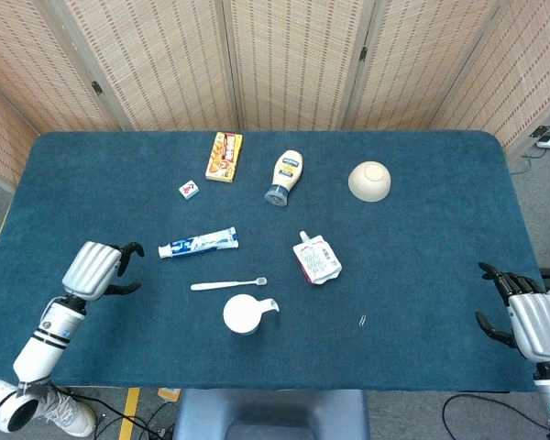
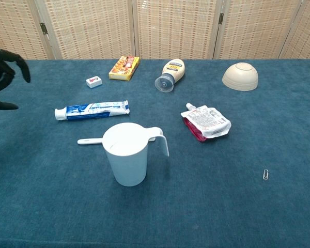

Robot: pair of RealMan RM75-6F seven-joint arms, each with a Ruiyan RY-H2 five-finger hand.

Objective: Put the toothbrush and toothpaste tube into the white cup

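Head view: left hand empty, fingers apart, near toothpaste tube; its lettering unreadable.

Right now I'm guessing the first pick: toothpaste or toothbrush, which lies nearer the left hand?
The toothpaste. Its cap end points toward the left hand, while the toothbrush lies closer to the cup.

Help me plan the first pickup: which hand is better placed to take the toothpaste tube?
Left. The left hand is open over the table beside the toothpaste tube. The right hand sits at the table's far right edge, well away from tube, toothbrush and white cup.
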